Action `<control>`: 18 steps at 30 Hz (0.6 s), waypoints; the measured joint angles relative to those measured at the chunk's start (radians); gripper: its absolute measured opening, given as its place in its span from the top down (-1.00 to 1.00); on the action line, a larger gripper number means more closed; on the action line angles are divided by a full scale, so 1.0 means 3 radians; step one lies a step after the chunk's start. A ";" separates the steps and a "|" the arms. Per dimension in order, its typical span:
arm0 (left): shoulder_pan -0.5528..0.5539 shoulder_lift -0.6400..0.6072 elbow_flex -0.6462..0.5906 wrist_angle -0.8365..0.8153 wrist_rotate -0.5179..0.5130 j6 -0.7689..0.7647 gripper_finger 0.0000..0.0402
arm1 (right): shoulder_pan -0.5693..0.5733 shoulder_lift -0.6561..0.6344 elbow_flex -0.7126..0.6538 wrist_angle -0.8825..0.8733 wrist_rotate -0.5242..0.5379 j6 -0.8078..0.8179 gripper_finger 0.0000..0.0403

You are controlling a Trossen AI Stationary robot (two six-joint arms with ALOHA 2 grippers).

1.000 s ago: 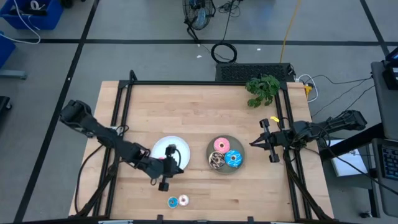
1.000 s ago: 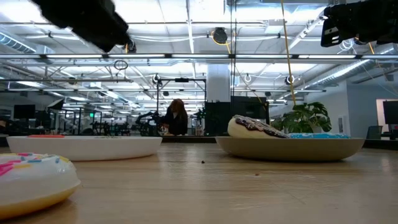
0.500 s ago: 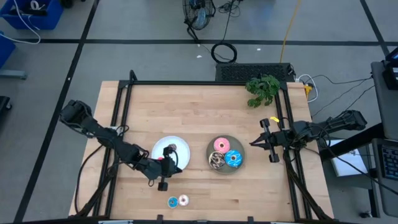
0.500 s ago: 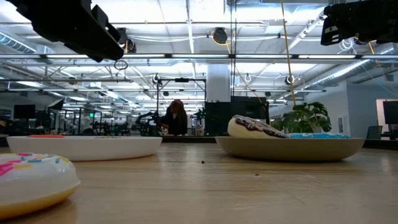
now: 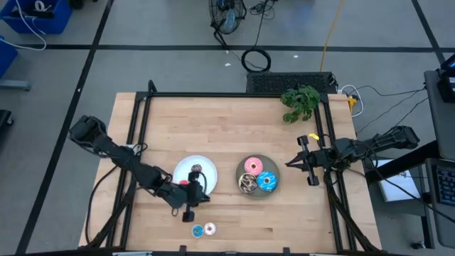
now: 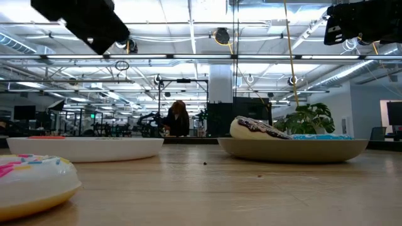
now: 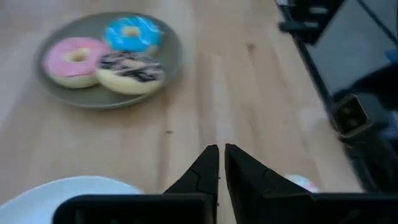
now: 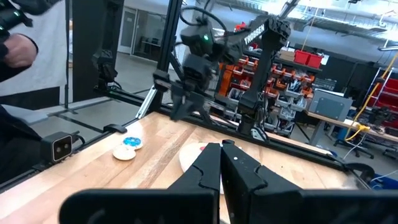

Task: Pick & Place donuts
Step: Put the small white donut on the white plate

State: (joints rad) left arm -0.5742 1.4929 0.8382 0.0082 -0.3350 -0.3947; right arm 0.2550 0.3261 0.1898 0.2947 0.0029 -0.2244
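A grey plate (image 5: 257,192) holds a pink donut (image 5: 252,166), a blue donut (image 5: 267,180) and a brown-sprinkled donut (image 5: 247,183). A white plate (image 5: 202,162) carries a tiny brown donut (image 5: 197,169) and a tiny red donut (image 5: 183,182). A tiny blue donut (image 5: 197,230) and a tiny white donut (image 5: 210,228) lie on the table near its front edge. My left gripper (image 5: 205,197) hovers by the white plate's near rim, its fingers (image 7: 205,167) shut to a thin slit with nothing between them. My right gripper (image 5: 290,163) waits shut and raised at the table's right side.
A green plant (image 5: 300,103) stands at the far right corner. A black frame (image 5: 142,114) runs along the table's edges. Bare wood lies between the two plates and in front of the grey plate. A person (image 8: 18,50) stands beyond the table's far side.
My left gripper has rolled a little about its own pointing line while staying above the near rim of the white plate. The donuts and plates lie as before.
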 joint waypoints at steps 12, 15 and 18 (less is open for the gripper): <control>-0.0049 0.1119 0.2000 -0.2088 0.0399 -0.0048 0.89 | 0.0000 0.0001 -0.0001 0.0046 -0.0003 0.0009 1.00; -0.0059 0.1451 0.2410 -0.2366 0.0575 -0.0188 0.88 | 0.0000 0.0000 -0.0001 0.0020 -0.0005 0.0018 1.00; -0.0058 0.1674 0.2662 -0.2443 0.0784 -0.0241 0.88 | 0.0000 0.0001 -0.0001 0.0007 -0.0010 0.0081 1.00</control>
State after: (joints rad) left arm -0.5916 1.9949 1.6370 -0.7248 -0.0998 -0.4669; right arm 0.2550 0.3265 0.1894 0.2967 -0.0002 -0.2002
